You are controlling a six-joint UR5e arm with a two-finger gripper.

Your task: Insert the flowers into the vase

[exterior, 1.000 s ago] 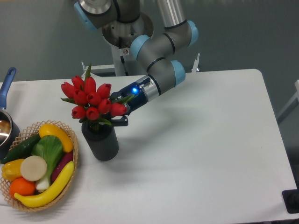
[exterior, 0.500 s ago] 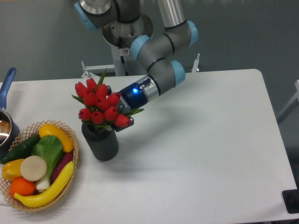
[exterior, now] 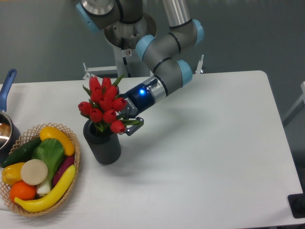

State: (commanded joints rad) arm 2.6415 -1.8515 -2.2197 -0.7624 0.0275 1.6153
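Observation:
The flowers (exterior: 106,106), a bunch of red tulips with green leaves, stand with their stems down inside the vase (exterior: 103,147), a dark grey cylinder left of the table's middle. The buds lean slightly right over the rim. My gripper (exterior: 128,121) sits just right of the bunch at the level of the lowest buds, and its dark fingers (exterior: 135,124) reach in among the leaves. The fingers are open and no longer clamp the stems.
A wicker basket (exterior: 71,140) with banana, orange, cucumber and other produce stands at the front left, close to the vase. A pot with a blue handle (exterior: 7,85) sits at the left edge. The arm's base (exterior: 125,33) is behind the table.
The bunch has swung from leaning left to more upright and shifted right over the vase. The gripper has rotated and moved slightly right with it.

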